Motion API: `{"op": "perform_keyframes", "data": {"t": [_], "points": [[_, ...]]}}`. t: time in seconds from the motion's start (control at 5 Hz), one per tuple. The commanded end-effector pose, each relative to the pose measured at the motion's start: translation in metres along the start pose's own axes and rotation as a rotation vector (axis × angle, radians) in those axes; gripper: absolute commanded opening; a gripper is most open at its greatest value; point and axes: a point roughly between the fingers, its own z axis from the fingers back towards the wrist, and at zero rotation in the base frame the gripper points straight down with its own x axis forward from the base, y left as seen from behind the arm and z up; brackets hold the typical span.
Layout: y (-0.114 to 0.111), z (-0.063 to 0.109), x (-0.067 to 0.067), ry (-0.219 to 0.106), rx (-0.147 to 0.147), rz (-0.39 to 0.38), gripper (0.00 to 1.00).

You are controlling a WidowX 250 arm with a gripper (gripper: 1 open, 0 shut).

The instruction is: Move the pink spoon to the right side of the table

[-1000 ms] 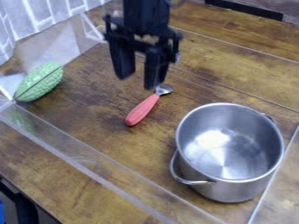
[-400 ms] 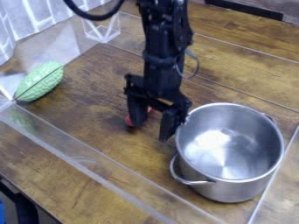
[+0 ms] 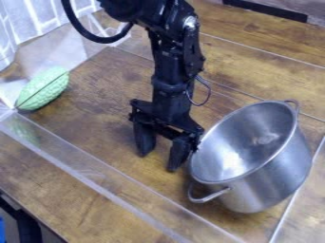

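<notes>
I have my black robotic tool (image 3: 162, 150) low over the dark brown wood-grain counter (image 3: 76, 167), fingers spread, presumably to straddle the pink spoon, hidden beneath it, beside the tilted steel pot (image 3: 258, 152).

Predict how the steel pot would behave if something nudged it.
The steel pot would probably tip or rock easily, since it already leans. Its smooth, shiny metal may slide under a push. Its rigid-looking wall would likely keep its shape.

The steel pot (image 3: 254, 157) sits tilted, its mouth swung toward ten o'clock; the gripper (image 3: 162, 147) has dropped lower.
</notes>
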Motion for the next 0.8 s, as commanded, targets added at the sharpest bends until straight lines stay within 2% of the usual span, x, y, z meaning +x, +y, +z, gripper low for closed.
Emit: {"op": "perform_keyframes", "data": {"t": [0.0, 0.4, 0.6], "points": [[0.002, 0.007, 0.001, -0.023, -0.006, 0.047, 0.00], [0.014, 0.009, 0.002, -0.027, -0.016, 0.134, 0.00], [0.002, 0.012, -0.005, -0.031, -0.015, 0.120, 0.00]]}}
